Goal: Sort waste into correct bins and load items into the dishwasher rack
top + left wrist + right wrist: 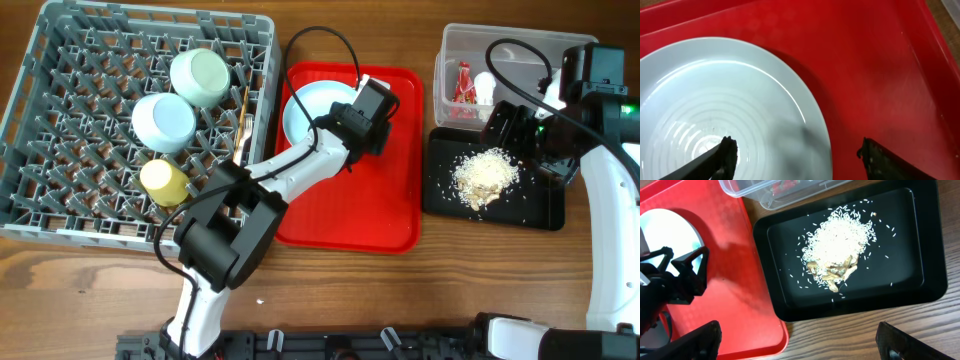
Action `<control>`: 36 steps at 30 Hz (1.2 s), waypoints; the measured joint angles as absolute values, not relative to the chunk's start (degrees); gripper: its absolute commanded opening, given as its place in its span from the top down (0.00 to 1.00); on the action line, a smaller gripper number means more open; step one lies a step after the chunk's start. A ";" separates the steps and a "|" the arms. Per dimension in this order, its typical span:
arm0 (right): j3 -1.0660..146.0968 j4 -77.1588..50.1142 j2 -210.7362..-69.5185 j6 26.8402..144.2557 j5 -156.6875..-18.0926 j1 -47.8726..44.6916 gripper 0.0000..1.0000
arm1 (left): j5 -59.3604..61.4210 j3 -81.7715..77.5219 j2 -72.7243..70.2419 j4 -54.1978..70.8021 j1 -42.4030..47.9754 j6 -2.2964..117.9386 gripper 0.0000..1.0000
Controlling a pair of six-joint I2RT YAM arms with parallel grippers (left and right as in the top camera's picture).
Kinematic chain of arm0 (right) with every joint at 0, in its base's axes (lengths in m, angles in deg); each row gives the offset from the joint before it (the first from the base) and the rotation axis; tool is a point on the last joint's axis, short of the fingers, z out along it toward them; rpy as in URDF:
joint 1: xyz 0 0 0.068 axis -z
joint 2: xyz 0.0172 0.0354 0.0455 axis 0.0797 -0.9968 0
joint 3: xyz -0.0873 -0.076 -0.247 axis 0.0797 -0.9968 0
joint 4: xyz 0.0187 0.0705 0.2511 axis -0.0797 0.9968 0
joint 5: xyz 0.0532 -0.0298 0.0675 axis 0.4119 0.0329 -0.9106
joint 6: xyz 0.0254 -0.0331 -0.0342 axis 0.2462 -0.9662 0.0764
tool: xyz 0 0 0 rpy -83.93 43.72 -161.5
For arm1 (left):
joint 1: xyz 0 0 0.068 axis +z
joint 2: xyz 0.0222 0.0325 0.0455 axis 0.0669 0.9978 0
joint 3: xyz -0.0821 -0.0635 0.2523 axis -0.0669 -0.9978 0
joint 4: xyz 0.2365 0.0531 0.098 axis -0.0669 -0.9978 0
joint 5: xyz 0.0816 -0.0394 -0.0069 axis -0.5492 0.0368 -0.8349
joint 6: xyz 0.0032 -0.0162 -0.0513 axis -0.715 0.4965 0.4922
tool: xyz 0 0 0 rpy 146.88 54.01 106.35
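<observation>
Our left gripper (797, 156) hangs spread wide across the rim of the white plate (308, 112), which lies on the red tray (350, 215); it grips nothing. Our right gripper (800, 347) gapes empty above the black tray (900, 272) of crumbs (840, 242). Two bowls (200, 77) and a yellow cup (163, 182) sit in the grey rack (80, 100); the red wrapper (463, 82) lies in the clear tub (450, 45).

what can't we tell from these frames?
- Left fingers: left wrist view, bottom edge cuts them; contact with plate unclear.
- Plate's right side: overhead, left arm covers it.
- Clear tub contents: overhead too small to identify; right wrist view, top edge crops them.
</observation>
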State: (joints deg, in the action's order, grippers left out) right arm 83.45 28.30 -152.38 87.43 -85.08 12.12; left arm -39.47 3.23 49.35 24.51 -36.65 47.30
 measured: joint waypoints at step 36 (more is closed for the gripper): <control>83.45 28.28 -152.38 87.43 -85.08 12.12 0.00 | -57.48 4.00 48.58 14.32 -45.73 28.00 0.96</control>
State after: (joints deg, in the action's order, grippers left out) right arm 83.45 28.28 -152.38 87.43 -85.08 12.12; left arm -57.48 4.00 48.58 14.32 -45.73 28.00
